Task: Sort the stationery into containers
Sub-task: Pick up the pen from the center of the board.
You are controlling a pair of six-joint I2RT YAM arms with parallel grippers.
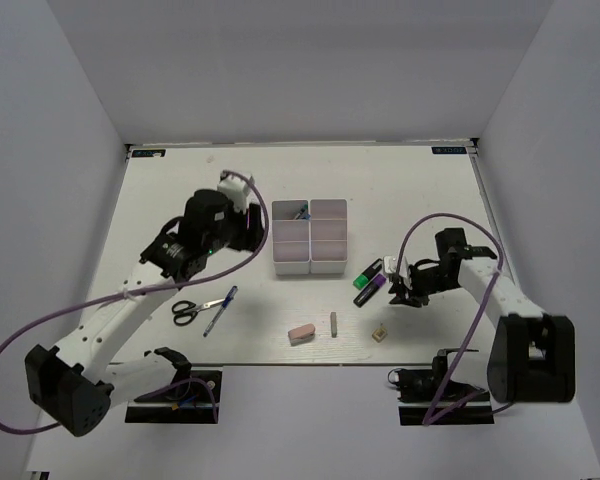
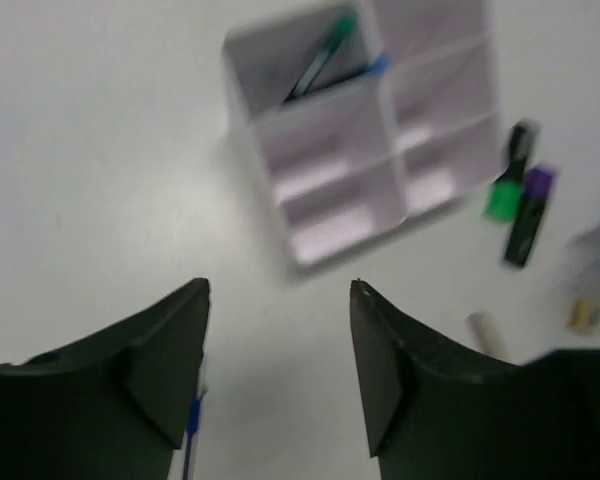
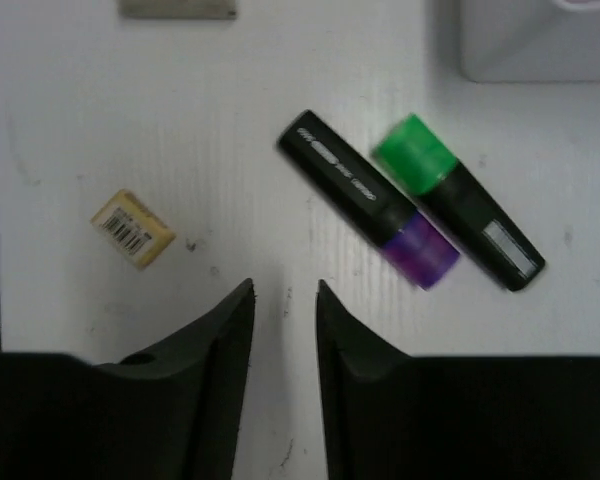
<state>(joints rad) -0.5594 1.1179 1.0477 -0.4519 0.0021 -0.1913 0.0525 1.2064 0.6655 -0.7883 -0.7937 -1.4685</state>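
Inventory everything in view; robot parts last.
white divided plastic tray: one, white, table centre
blue pen in tray: one, blue, far-left compartment
loose blue pen: one, blue, beside scissors
black-handled scissors: one, black, near left
green highlighter: one, green cap, right of tray
purple highlighter: one, purple cap, beside green one
pink eraser: one, pink, near edge
small grey stick: one, grey, right of eraser
tan square piece: one, tan, near right
left fingers: two, black, apart, empty
right fingers: two, black, narrowly apart, empty
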